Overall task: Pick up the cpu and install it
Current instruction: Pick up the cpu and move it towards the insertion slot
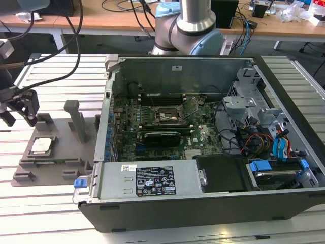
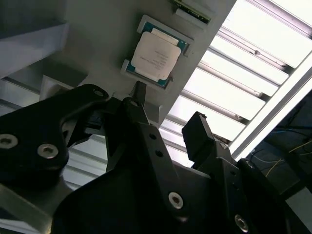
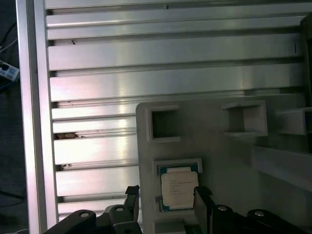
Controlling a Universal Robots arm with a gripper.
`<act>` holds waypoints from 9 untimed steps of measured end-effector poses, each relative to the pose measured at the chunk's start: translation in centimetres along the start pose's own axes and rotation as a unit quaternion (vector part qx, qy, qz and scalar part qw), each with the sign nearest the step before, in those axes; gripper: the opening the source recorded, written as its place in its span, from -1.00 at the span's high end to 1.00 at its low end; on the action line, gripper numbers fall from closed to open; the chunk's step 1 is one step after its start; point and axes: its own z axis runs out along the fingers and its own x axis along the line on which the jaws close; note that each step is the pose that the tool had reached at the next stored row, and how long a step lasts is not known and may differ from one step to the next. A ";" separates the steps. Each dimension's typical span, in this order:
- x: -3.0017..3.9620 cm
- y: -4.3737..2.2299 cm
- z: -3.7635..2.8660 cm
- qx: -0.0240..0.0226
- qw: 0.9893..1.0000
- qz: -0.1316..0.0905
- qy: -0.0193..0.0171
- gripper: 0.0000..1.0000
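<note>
The cpu (image 1: 42,145) is a thin square chip with a silvery top, lying flat in a recess of the gray plastic tray (image 1: 63,150) at the exterior view's left. My gripper (image 1: 20,108) hovers above and to the left of the tray, open and empty. In the first wrist view the cpu (image 3: 178,187) lies below the gap between the two black fingertips (image 3: 131,195). In the second wrist view the gripper (image 2: 168,105) is still apart from the cpu (image 2: 155,54). The motherboard socket (image 1: 167,116) sits inside the open computer case.
The open computer case (image 1: 203,183) fills the middle and right of the slatted metal table (image 1: 51,213). The tray carries upright gray posts (image 1: 77,117) and block holders (image 3: 163,124) near the cpu. Cables hang over the gripper at the exterior view's left.
</note>
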 end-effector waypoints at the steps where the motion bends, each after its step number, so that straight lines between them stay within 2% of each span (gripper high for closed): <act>1: -0.20 0.01 0.08 0.000 1.000 0.000 0.000 -0.15; 5: -0.66 0.04 0.30 0.000 1.000 0.000 0.000 -0.15; 9: -0.74 0.04 0.42 0.000 1.000 -0.001 0.000 -0.15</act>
